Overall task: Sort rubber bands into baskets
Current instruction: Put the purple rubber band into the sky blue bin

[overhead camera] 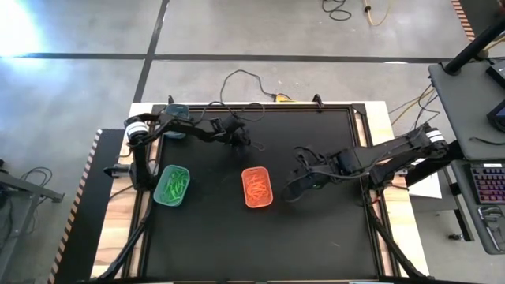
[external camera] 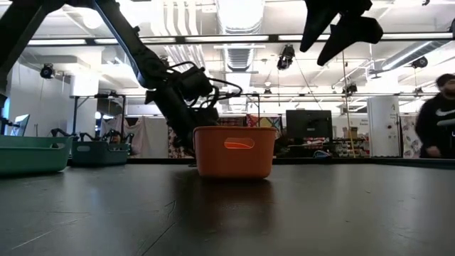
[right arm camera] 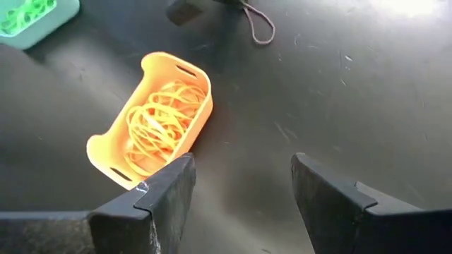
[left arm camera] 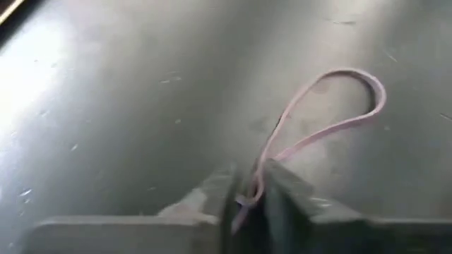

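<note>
A light pink rubber band (left arm camera: 349,70) lies on the black table mat, just beyond the orange basket (overhead camera: 257,187), which holds orange bands. My left gripper (left arm camera: 251,201) is down at the mat, shut on the band's near end. The same band (right arm camera: 263,32) shows far off in the right wrist view. My right gripper (overhead camera: 296,185) hangs open above the mat, to the right of the orange basket, holding nothing. The light green basket (overhead camera: 172,185) with green bands sits at the left. The dark teal basket (overhead camera: 175,118) stands at the far left. My left gripper pinches one end of the band's loop (left arm camera: 256,185) between its two fingertips. The fingers slant down onto it from the table's left side. The rest of the loop lies slack on the mat beyond the fingers.
Bare black mat (overhead camera: 316,237) spreads across the near half and right of the table. A cable (overhead camera: 245,79) trails over the far edge. In the low view a person (external camera: 435,117) stands in the room behind the table.
</note>
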Controlling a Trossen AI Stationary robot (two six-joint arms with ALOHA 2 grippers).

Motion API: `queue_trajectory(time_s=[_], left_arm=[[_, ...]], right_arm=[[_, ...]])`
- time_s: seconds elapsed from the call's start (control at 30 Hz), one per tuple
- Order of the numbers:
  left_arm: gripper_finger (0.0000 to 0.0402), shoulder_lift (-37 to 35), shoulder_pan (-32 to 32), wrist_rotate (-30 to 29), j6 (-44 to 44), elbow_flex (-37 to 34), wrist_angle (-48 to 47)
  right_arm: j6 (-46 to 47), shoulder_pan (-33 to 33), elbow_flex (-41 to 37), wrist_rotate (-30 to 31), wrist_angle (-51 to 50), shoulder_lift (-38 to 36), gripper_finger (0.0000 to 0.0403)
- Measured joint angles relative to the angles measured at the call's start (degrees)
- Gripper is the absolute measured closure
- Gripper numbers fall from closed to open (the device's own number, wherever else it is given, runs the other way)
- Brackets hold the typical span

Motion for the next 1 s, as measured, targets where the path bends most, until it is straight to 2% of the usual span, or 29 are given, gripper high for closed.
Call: queue_trajectory(time_s=[0.07,0.1,0.37,0.53,0.7,0.9,1.0], left_arm=[[0.0380,0.00,-0.13,-1.10,-2.31,0.00,-0.02],[0.0390,0.02,-0.13,-1.22,-3.30,0.00,0.02],[0.0399,-1.07,-0.13,-0.87,-9.82,-0.02,-1.61],[0.0401,-4.78,0.27,-1.12,-14.82,-0.51,-3.95],[0.0401,-9.82,2.49,-11.12,-22.33,-0.74,-10.13],[0.0402,-16.43,7.49,-19.11,-25.84,-0.83,-19.56],[0.0402,-20.43,10.10,-25.68,-28.16,-0.81,-21.90]], right_arm=[[-0.06,0.00,0.15,0.13,-0.13,0.00,0.0179],[-0.49,0.00,0.32,0.11,-0.17,0.00,0.0179],[-3.56,0.00,1.74,0.15,0.09,0.00,0.0179],[-5.26,0.00,2.34,0.15,0.04,0.00,0.0179],[-6.04,0.00,2.35,0.13,-0.03,0.00,0.0179],[-8.35,0.00,2.35,0.16,-0.34,0.00,0.0179],[-9.21,0.00,2.35,0.19,-0.38,0.00,0.0179]])
